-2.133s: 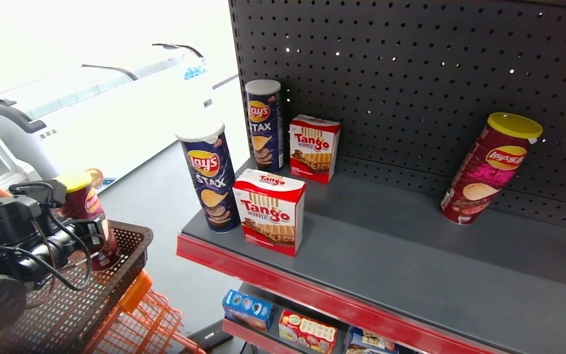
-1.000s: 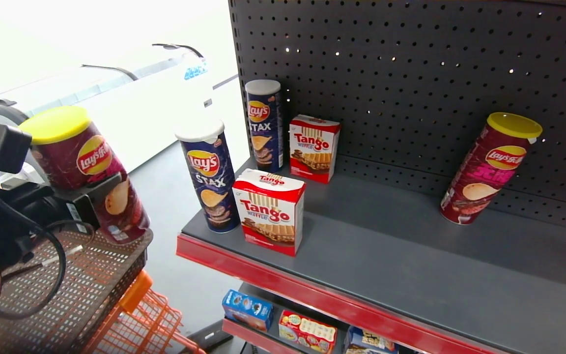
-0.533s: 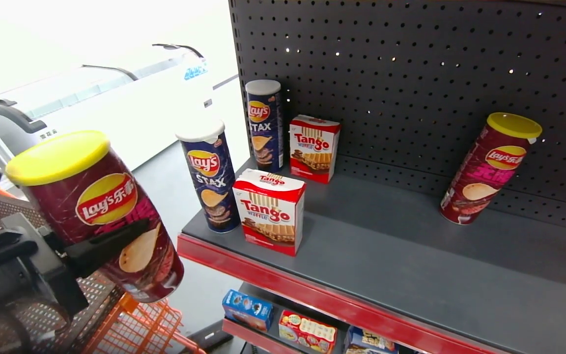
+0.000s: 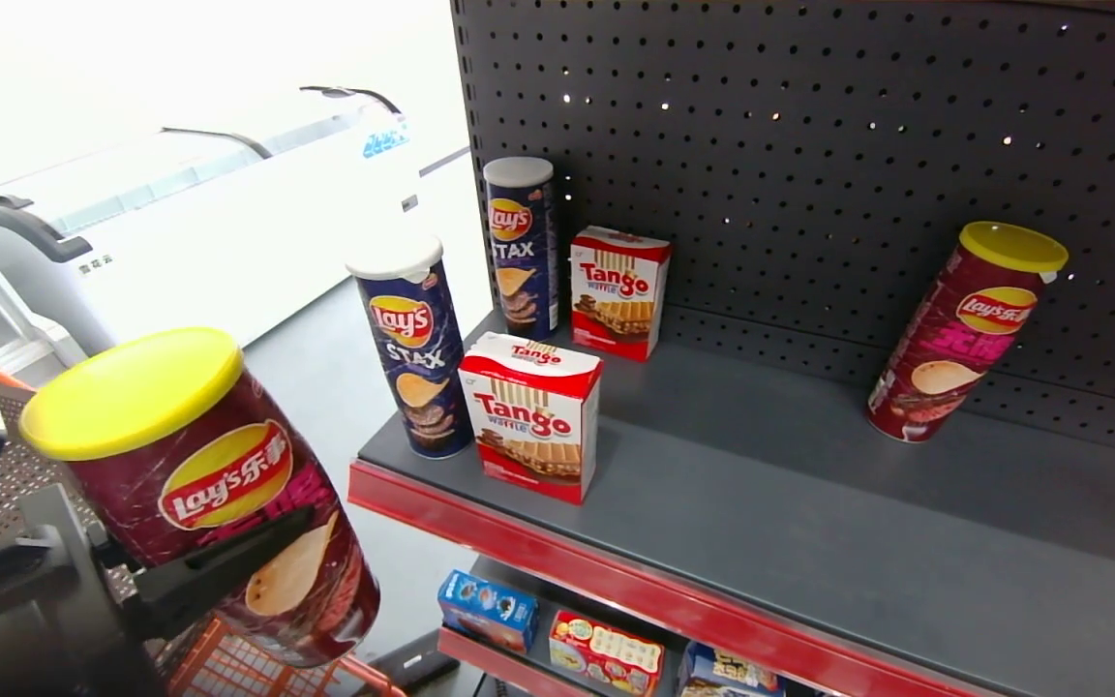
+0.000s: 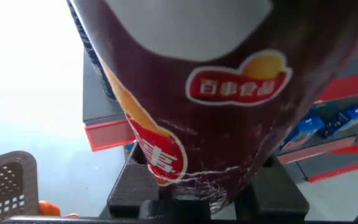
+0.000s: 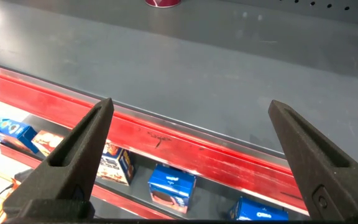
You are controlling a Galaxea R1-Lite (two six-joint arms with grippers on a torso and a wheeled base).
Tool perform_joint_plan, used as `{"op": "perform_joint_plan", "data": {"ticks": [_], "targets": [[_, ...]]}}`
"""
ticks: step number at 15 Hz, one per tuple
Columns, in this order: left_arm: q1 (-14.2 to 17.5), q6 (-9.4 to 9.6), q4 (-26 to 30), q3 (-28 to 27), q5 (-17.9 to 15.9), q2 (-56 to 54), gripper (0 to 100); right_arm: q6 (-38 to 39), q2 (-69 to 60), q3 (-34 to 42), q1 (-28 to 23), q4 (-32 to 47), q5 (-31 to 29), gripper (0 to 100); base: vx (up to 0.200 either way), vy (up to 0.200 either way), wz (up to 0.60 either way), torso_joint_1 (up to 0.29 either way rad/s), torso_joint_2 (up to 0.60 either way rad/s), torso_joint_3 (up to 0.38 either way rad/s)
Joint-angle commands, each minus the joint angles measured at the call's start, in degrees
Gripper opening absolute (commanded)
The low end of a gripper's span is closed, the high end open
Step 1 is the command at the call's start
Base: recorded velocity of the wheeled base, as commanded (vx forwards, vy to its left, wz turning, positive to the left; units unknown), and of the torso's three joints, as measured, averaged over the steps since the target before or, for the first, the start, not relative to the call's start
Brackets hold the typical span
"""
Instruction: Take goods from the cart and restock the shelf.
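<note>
- The held maroon chip can (image 4: 228,494) is showing a glossy printed wrap; its yellow lid (image 4: 132,392) is looking like smooth plastic.
- The shelf (image 4: 809,503) is looking like matt grey painted metal.
- The front wafer box (image 4: 530,421) is showing smooth printed cardboard.
- The right tool (image 6: 189,104) is showing matt black plastic fingers (image 6: 73,155).

Grocery shop aisle, grey shelf (image 4: 809,503) with red front strip (image 4: 616,579) and perforated back panel (image 4: 809,145), crisp tubes (image 4: 412,358) and wafer boxes (image 4: 530,426) standing on it, glass-topped chest freezer (image 4: 209,242) beyond, orange shopping cart (image 4: 238,670).
</note>
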Motion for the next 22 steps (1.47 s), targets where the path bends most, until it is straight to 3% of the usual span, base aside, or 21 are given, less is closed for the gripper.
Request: {"op": "perform_joint_plan", "data": {"ticks": [1,2,3,5,9,13,16,22], "targets": [[-1.82,0.01,-1.48,-2.6,-0.14,4.64,0,-0.04,0.08,0.0,0.0,0.07,0.0,100,0.0,0.0,0.0,0.0,0.0,0.0],[-2.61,0.01,-2.18,-3.13,-0.23,5.87,0,-0.04,0.08,0.0,0.0,-0.02,0.0,100,0.0,0.0,0.0,0.0,0.0,0.0],[-5.95,0.01,-3.58,-3.92,-0.23,7.71,0,-0.04,0.08,0.0,0.0,-0.02,0.0,100,0.0,0.0,0.0,0.0,0.0,0.0],[-9.2,0.1,-3.67,-4.19,-0.23,8.68,0,-0.04,0.08,0.0,0.0,-0.02,0.0,100,0.0,0.0,0.0,0.0,0.0,0.0],[-11.05,0.19,-3.76,-6.29,-0.58,11.4,0,-0.04,0.08,0.0,0.09,-0.02,0.0,100,0.0,0.0,0.0,0.0,0.0,0.0],[-15.01,1.16,-3.67,-8.67,-4.45,13.07,0,-0.04,0.08,0.0,0.09,-0.02,0.0,100,0.0,0.0,0.0,0.0,0.0,0.0],[-16.32,1.42,-3.76,-8.84,-6.2,13.86,0,-0.04,0.08,0.0,0.09,-0.02,0.0,100,0.0,0.0,-0.4,0.002,0.0,0.002],[-16.68,1.42,-3.85,-10.51,-6.29,15.71,0,-0.13,0.08,0.0,0.0,-0.02,0.09,100,0.0,0.0,-0.5,0.001,0.0,0.003]]}}
